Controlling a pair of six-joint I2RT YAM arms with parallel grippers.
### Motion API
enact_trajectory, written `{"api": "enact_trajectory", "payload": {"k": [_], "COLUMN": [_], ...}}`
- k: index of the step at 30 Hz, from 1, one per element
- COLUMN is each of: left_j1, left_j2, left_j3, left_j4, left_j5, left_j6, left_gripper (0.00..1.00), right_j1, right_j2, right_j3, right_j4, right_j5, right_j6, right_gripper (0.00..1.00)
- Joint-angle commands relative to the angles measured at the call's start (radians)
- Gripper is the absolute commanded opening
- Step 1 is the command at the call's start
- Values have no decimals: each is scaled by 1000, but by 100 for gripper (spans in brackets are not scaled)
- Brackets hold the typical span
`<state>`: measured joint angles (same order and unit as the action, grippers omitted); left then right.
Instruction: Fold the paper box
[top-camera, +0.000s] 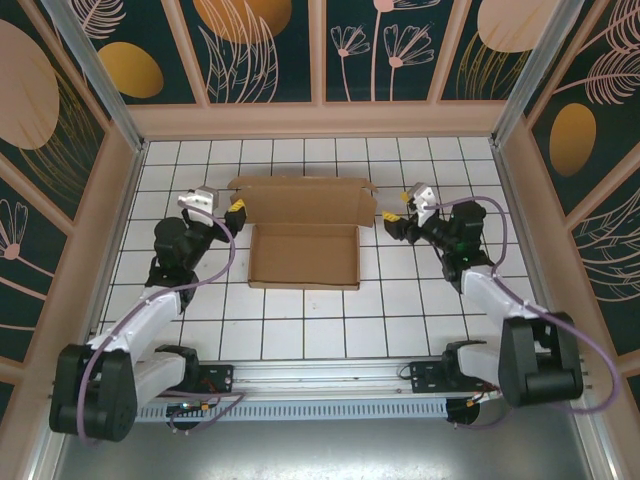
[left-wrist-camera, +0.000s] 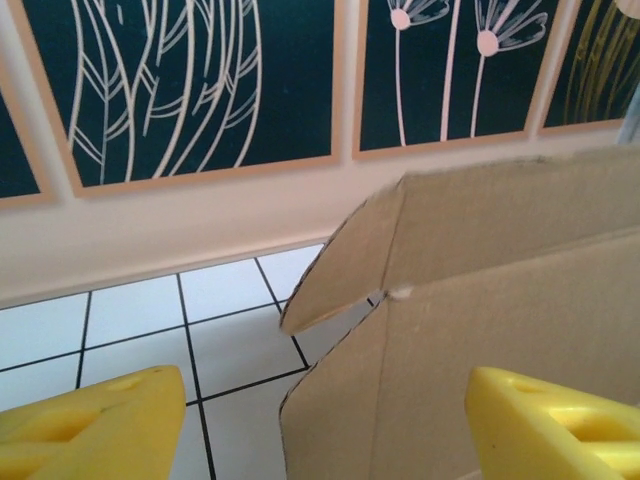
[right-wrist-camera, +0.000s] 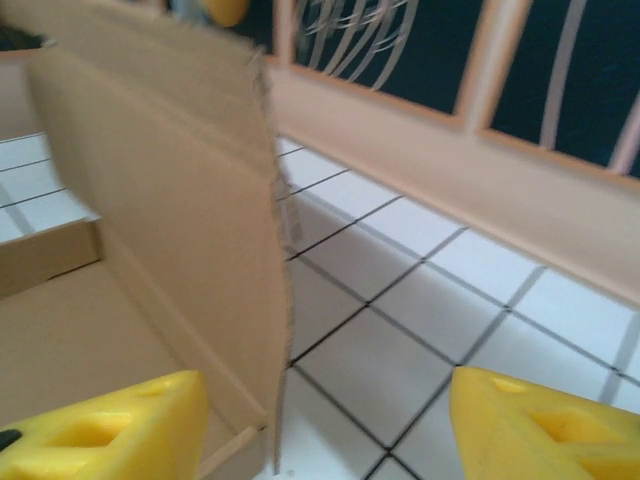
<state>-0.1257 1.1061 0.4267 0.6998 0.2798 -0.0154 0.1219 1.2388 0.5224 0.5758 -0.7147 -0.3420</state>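
Left pincer (top-camera: 237, 210): open, no grip. It sits at the left end of the box's lid panel, left of the desk's middle. From its own wrist camera the two yellow fingers (left-wrist-camera: 90, 430) stand wide apart, with the cut cardboard edge rising between them. White tile shows between that edge and the left finger.

Right pincer (top-camera: 388, 216): open, no grip. It sits at the right end of the same lid panel, facing the left pincer across the box. From its wrist camera the fingers (right-wrist-camera: 545, 425) are spread and the panel's end edge stands upright between them. The edge is close to the left finger and well clear of the right one.

Paper box (top-camera: 305, 258): plain brown cardboard, partly formed. The shallow rectangular tray lies flat on the white tiled desk (top-camera: 300, 330), midway between the left and right edges and somewhat nearer the near edge. The lid panel (top-camera: 300, 203) stands up along the tray's far side. A small side flap (left-wrist-camera: 340, 265) angles outward from the lid's left end.
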Motion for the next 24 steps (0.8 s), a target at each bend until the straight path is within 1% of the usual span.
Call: {"api": "enact_trajectory", "payload": {"k": [1,4,6,10,12,16,19,24], "left_j1": [66,109,144,213,230,235,235,234], "left_j2": [35,78,121,212,245,314,348,407], "left_j3": [-8,-27,-41,-21,12,115,140,165], "left_j4": [238,324,385,428,393,217,185,189], "left_j5": [155,169,225,327,370,484,554,617], "left_j6": [-10,-14,-5,-7,12,76,103,122], "left_gripper": [74,72,70,68,68,65,64,62], "right_j1": [-5,-1,6,30,37,46,52,59], "right_j2": [72,139,176,224,238,258,268,292], "right_j3": [58,88,112,154,160,166,169,188], "right_j4": [125,145,143,122,124,124,108,75], "right_j5": [-224,-224,-224,-201,-194,-185,-181,-184], "right_j6": [-37,-35,-34,-51,-53,-57,-72,-86], "right_gripper": [64,62,61,58,57,54,54,51]}}
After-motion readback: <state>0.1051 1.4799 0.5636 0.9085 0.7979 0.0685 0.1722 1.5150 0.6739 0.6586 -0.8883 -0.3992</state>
